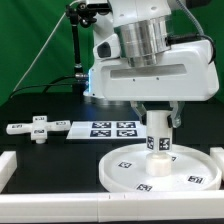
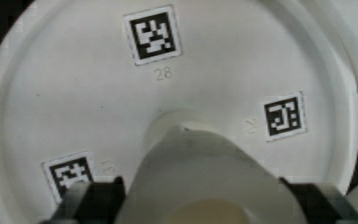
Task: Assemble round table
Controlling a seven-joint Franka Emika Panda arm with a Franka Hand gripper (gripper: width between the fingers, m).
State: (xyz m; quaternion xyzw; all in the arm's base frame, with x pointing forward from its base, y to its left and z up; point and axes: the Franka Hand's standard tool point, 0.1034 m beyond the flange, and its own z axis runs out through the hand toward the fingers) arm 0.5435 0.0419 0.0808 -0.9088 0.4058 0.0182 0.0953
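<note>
The large rimmed round disc [image 1: 125,172] lies flat on the black table toward the exterior view's right. The short cylindrical post [image 1: 158,140] stands upright on the disc's middle. My gripper [image 1: 159,122] reaches down from above with a finger on each side of the post and is shut on it. In the wrist view the disc [image 2: 176,100] fills the picture, the post [image 2: 202,170] rises from it, and my gripper [image 2: 208,205] has dark fingers [image 2: 108,200] against the post's sides. The flat cross-shaped piece [image 1: 38,128] lies on the table at the exterior view's left.
The marker board [image 1: 112,128] lies between the cross-shaped piece and the disc. White straight rails [image 1: 50,210] edge the black surface at the front and the exterior view's left. A green backdrop and a black stand are behind the arm.
</note>
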